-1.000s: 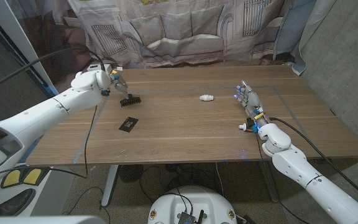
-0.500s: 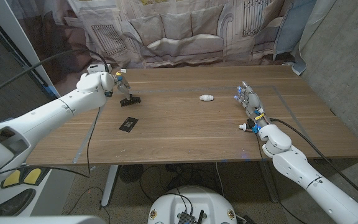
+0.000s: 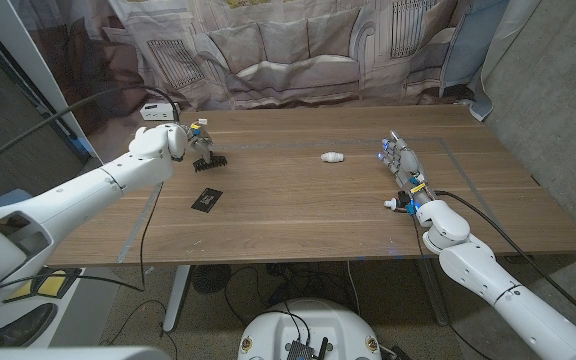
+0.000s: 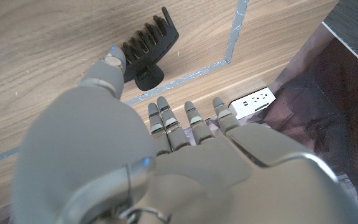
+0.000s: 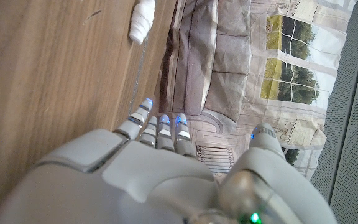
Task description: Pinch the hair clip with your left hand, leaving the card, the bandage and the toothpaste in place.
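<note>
On the wooden worktop (image 3: 298,215), nearest the robot, the right robot hand (image 3: 402,166) stands near the right edge with its fingers reaching up and away from the robot, apart and holding nothing; the right wrist view shows its fingers (image 5: 157,127) extended over the wood. A small white and blue item, too small to make out, sits just on the robot's side of that hand. On the other side of the worktop the black card (image 3: 206,200) lies flat, a little nearer the robot than the left robot hand (image 3: 190,139). Farther out, the white rolled bandage (image 3: 332,156) lies between the two hands, closer to the right one. The left robot hand is at the black hair clip (image 3: 209,160); in the left wrist view its thumb tip (image 4: 112,61) touches the clip's (image 4: 148,50) toothed body, while the other fingers (image 4: 190,118) lie side by side apart from it, so a full pinch cannot be confirmed. Just beyond that hand a white power strip (image 4: 252,101) lies near the worktop's far edge, with a patterned curtain (image 3: 298,45) behind.
</note>
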